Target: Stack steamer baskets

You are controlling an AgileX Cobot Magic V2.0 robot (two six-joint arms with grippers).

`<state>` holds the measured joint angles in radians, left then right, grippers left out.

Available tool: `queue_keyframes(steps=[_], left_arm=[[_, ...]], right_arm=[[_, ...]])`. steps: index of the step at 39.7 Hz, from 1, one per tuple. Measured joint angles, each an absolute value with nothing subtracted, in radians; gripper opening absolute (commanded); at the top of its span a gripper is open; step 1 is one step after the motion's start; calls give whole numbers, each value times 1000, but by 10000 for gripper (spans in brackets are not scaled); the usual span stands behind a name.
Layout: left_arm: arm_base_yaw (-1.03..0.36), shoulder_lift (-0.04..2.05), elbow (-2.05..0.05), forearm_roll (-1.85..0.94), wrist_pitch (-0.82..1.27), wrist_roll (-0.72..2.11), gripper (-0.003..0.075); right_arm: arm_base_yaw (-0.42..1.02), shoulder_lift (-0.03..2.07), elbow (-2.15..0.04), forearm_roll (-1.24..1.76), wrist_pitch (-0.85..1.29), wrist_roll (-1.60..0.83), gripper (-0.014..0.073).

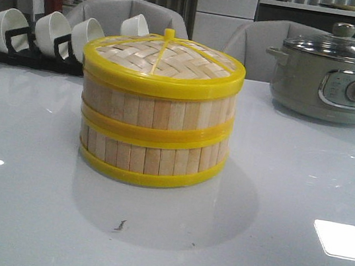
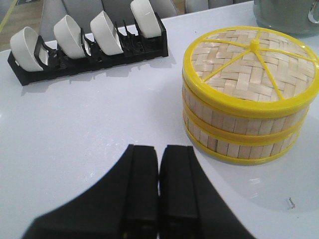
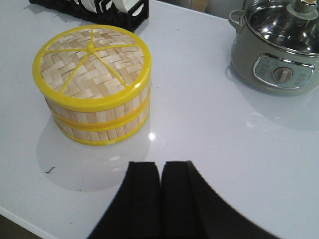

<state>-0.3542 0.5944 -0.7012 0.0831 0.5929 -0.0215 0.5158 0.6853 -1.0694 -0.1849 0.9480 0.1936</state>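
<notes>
Your two steamer baskets (image 1: 154,136) sit stacked one on the other at the centre of the white table (image 1: 289,190), the woven lid (image 1: 165,57) seated on top. Your left gripper (image 2: 158,164) and right gripper (image 3: 161,174) are both clenched on nothing, well apart from the stack. The bowl rack (image 1: 31,37) stands far left, the electric pot (image 1: 332,79) far right.

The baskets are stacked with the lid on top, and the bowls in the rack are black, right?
Not quite. The bowls are white; only the rack is black, as the left wrist view shows. The baskets are indeed stacked with the lid on top.
</notes>
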Motion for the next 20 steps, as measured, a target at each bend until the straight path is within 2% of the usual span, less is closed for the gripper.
queue_keyframes(steps=[14,20], left_arm=[[-354,594,-701,83,593,-21,85],[-354,594,-701,83,593,-21,85]], right_arm=[[516,685,-1067,-186,957,194,27],[465,675,-1033,-198,862,194,27]])
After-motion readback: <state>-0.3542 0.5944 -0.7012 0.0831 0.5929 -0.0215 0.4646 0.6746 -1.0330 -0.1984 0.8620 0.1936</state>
